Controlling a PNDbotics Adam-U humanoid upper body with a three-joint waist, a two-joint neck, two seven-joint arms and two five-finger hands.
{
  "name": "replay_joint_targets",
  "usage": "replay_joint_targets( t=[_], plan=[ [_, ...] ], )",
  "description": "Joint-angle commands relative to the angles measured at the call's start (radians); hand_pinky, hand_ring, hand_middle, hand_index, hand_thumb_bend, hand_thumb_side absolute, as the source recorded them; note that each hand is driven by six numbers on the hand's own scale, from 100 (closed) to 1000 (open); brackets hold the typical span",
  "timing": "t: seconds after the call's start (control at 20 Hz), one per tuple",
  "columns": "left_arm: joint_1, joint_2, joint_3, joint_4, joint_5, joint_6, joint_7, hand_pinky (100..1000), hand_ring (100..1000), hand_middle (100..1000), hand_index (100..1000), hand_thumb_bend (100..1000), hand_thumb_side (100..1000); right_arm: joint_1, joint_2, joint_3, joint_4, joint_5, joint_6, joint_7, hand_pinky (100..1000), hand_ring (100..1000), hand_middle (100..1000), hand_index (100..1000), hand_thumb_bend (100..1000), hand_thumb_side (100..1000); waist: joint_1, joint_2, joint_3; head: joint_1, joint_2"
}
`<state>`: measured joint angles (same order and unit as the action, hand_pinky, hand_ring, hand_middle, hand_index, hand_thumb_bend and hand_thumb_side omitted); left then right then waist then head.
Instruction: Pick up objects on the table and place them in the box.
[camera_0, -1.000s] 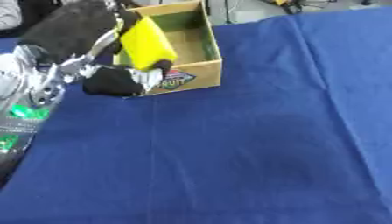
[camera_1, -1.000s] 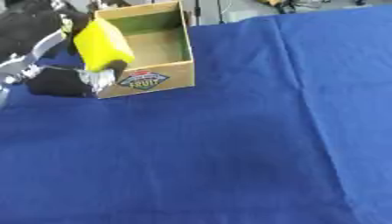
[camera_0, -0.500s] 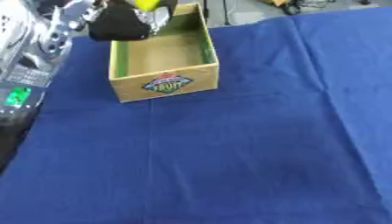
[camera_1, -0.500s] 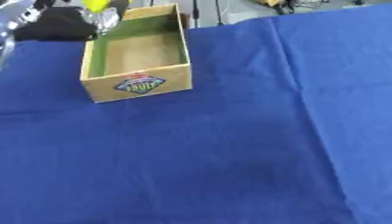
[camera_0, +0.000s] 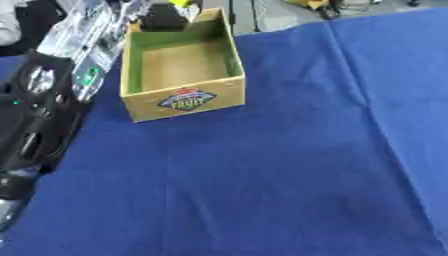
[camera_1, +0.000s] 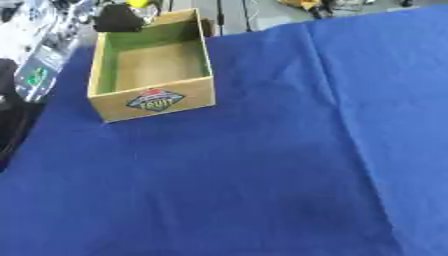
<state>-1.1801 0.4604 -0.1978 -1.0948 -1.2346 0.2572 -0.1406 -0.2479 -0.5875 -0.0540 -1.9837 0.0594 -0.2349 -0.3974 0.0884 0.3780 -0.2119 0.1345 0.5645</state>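
A cardboard box with a green inner rim and a fruit label stands on the blue cloth at the upper left; its inside shows bare. My left hand, black, hangs just past the box's far end at the top edge. Its fingers are curled on a yellow object, of which only a small part shows. My left arm runs along the left side of the box. My right hand is not in view.
The blue cloth covers the table with shallow creases and carries no other objects in view. Beyond the far edge there is floor and some clutter.
My left hand has carried the yellow object from the box's near left corner up past its far end. The whole picture has also shifted, so the camera moved.
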Motion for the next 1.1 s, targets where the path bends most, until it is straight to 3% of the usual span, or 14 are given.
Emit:
replay_joint_targets(
  t=[0.05, 0.5, 0.65, 0.75, 0.8, 1.0, 1.1],
  plan=[
    [-0.039, -0.008, 0.036, 0.091, -0.053, -0.009, 0.069, 100, 290, 258, 501, 100, 793, -0.013, -0.02, -0.002, -0.016, -0.001, -0.001, 0.005, 726, 651, 675, 774, 100, 633, -0.004, -0.016, -0.005, 0.005, -0.019],
    [-0.047, -0.033, 0.056, 0.182, -0.11, -0.009, 0.114, 100, 306, 277, 520, 100, 786, -0.019, -0.017, 0.002, -0.016, 0.002, 0.0, 0.009, 727, 651, 675, 774, 100, 632, 0.0, -0.006, -0.019, 0.009, -0.03],
    [-0.047, -0.035, 0.06, 0.193, -0.105, -0.003, 0.12, 100, 366, 342, 601, 100, 829, -0.018, -0.015, 0.002, -0.016, 0.002, 0.0, 0.009, 727, 652, 675, 775, 100, 632, 0.0, -0.007, -0.021, 0.009, -0.031],
    [-0.047, -0.035, 0.06, 0.201, -0.102, 0.0, 0.111, 158, 442, 449, 670, 100, 842, -0.017, -0.014, 0.001, -0.016, 0.002, 0.0, 0.009, 727, 652, 675, 775, 100, 632, 0.0, -0.008, -0.022, 0.009, -0.029],
    [-0.046, -0.035, 0.059, 0.205, -0.102, 0.002, 0.1, 234, 487, 508, 721, 100, 841, -0.016, -0.014, 0.001, -0.016, 0.002, 0.001, 0.009, 727, 652, 675, 775, 100, 632, 0.001, -0.008, -0.022, 0.01, -0.029],
    [-0.043, -0.035, 0.06, 0.215, -0.109, 0.009, 0.048, 421, 617, 629, 823, 100, 865, -0.015, -0.012, 0.0, -0.016, 0.001, 0.001, 0.009, 728, 650, 676, 775, 100, 632, 0.001, -0.01, -0.022, 0.009, -0.027],
    [-0.041, -0.035, 0.062, 0.222, -0.115, 0.011, 0.018, 516, 701, 708, 877, 176, 905, -0.015, -0.012, -0.001, -0.016, 0.0, 0.001, 0.008, 728, 650, 676, 775, 100, 631, 0.001, -0.011, -0.023, 0.008, -0.025]
  ],
)
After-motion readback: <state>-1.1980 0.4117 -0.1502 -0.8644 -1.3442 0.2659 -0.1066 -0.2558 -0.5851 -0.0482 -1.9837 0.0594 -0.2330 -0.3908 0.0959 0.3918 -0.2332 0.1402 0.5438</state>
